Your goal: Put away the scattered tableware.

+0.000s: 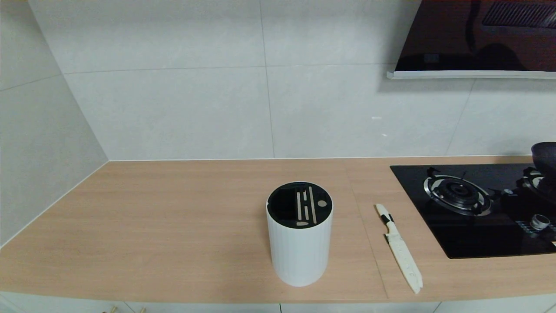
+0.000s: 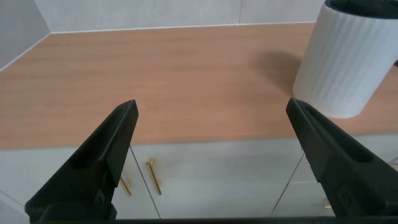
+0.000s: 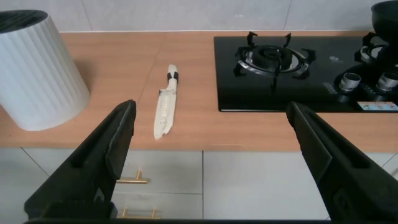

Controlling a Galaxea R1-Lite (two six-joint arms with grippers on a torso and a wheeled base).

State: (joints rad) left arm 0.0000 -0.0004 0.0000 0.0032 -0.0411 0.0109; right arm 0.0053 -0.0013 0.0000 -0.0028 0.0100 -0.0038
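Note:
A white ribbed cylindrical knife holder [image 1: 299, 237] with a black slotted top stands near the counter's front edge. To its right a white knife [image 1: 399, 248] with a black band on its handle lies flat on the wood, blade toward the front edge. My left gripper [image 2: 211, 112] is open, held in front of the counter edge, with the holder [image 2: 348, 59] off to one side. My right gripper [image 3: 211, 112] is open too, below the counter front, with the knife [image 3: 166, 107] and the holder [image 3: 37, 74] beyond it.
A black gas hob [image 1: 473, 208] with burners fills the counter's right end, a dark pot [image 1: 545, 158] on its far burner. A range hood [image 1: 473, 39] hangs above. Tiled walls close the back and left. Cabinet doors with gold handles [image 2: 152, 177] sit under the wooden counter [image 1: 173, 226].

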